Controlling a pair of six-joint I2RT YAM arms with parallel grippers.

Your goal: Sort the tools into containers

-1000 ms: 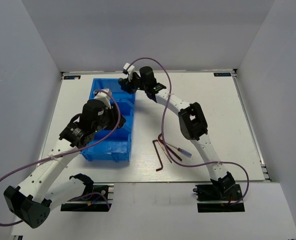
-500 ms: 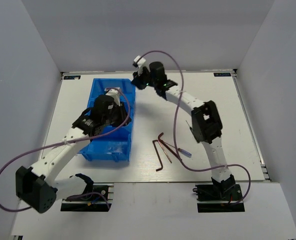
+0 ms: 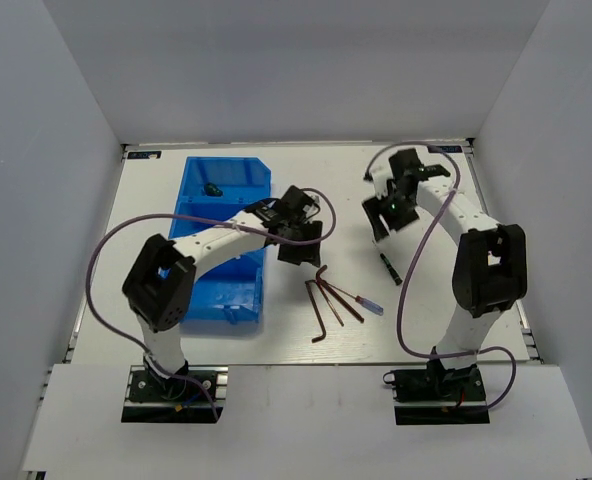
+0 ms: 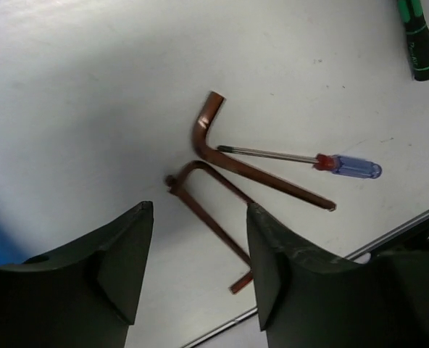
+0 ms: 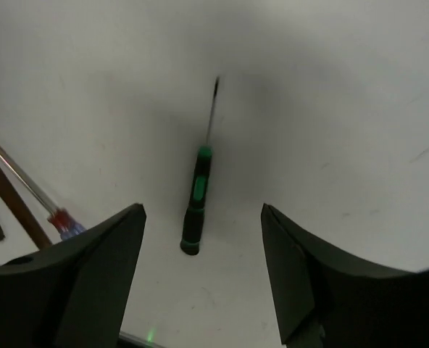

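The blue bin (image 3: 208,285) stands at the left, with a small dark tool (image 3: 213,188) in its far compartment. Dark L-shaped hex keys (image 3: 321,300) lie right of the bin beside the red-and-blue screwdriver (image 3: 364,302). A green-handled screwdriver (image 3: 388,262) lies further right. My left gripper (image 3: 301,240) is open and empty above the hex keys (image 4: 254,172), with the red-and-blue screwdriver (image 4: 345,165) and the green handle (image 4: 417,40) also in its view. My right gripper (image 3: 381,215) is open and empty above the green-handled screwdriver (image 5: 195,214).
Grey walls close in the white table (image 3: 446,300) on three sides. The table's front edge (image 4: 388,235) runs just beyond the hex keys. The red-and-blue screwdriver (image 5: 55,214) and a hex key (image 5: 8,196) show at the left of the right wrist view.
My left gripper has left the bin and moved right, over the hex keys. My right gripper has moved from the bin's far end to the right, over the green-handled screwdriver.
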